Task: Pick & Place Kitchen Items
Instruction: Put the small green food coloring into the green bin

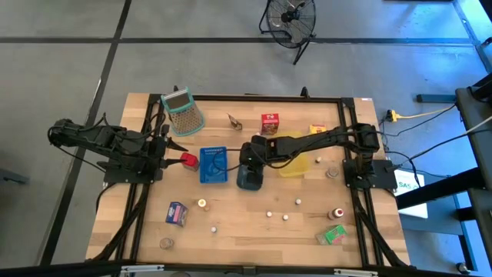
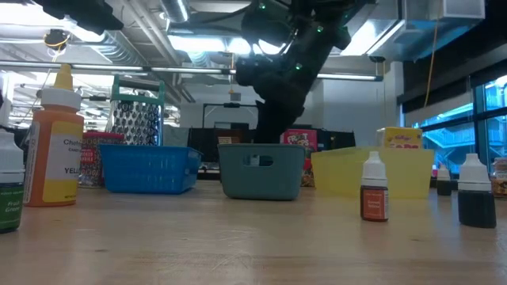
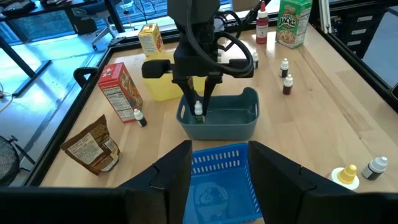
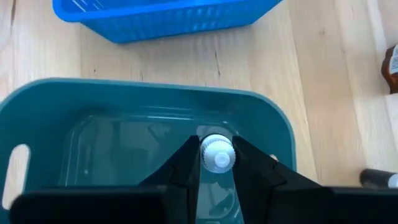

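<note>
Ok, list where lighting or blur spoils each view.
Low view: bright ceiling lights backlight the right gripper, leaving it a dark silhouette over the grey-blue tray. Right wrist view: the small white-capped bottle reads soft between the fingers. High view: even light, slight blue tint at right.

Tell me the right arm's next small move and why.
Probably lower a little, then open. The right end effector is shut on a small white-capped bottle, hanging over the inside of the grey-blue tray; the bottle looks clear of the tray floor, so releasing now might tip it.
</note>
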Robot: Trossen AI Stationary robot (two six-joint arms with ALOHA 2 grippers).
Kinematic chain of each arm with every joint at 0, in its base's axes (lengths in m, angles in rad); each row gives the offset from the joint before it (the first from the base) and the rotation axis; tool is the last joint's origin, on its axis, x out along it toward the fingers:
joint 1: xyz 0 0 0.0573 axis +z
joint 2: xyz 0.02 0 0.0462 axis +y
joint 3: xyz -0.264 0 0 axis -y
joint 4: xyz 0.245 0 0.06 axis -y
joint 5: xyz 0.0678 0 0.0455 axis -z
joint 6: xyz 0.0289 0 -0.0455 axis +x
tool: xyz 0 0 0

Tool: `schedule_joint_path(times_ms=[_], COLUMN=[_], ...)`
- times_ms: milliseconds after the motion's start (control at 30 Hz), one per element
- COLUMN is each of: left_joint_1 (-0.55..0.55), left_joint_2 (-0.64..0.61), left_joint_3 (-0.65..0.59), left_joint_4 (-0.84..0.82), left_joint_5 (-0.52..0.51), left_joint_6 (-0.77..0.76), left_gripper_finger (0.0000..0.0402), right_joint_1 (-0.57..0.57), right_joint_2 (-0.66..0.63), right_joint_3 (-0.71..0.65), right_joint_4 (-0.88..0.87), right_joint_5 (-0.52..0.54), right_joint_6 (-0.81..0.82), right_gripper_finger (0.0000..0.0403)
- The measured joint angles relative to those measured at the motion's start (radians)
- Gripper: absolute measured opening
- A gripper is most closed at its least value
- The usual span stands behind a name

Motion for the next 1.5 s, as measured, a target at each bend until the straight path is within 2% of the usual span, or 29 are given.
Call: schedule_joint_path(times_ms=[400, 533, 700, 1267, 1500], left_joint_1=[0.000, 0.000, 0.000, 0.000, 0.000], left_joint_2=[0.000, 0.000, 0.000, 0.000, 0.000], left_joint_3=[0.000, 0.000, 0.000, 0.000, 0.000], left_joint_4=[0.000, 0.000, 0.000, 0.000, 0.000], left_joint_5=[0.000, 0.000, 0.000, 0.000, 0.000], left_joint_6=[0.000, 0.000, 0.000, 0.000, 0.000], left_gripper_finger=[0.0152, 0.0152, 0.0150, 0.0151, 0.0152], right_joint_1=[0.020, 0.026, 0.027, 0.026, 0.026], right_joint_2=[0.000, 0.000, 0.000, 0.000, 0.041], right_joint_3=[0.000, 0.000, 0.000, 0.000, -0.001], right_joint_4=[-0.139, -0.146, -0.149, -0.152, -0.141], right_joint_5=[-0.003, -0.002, 0.050, 0.050, 0.052], right_joint_6=[0.084, 0.113, 0.160, 0.236, 0.233], right_gripper_finger=[0.0078, 0.0078, 0.0078, 0.0078, 0.0078])
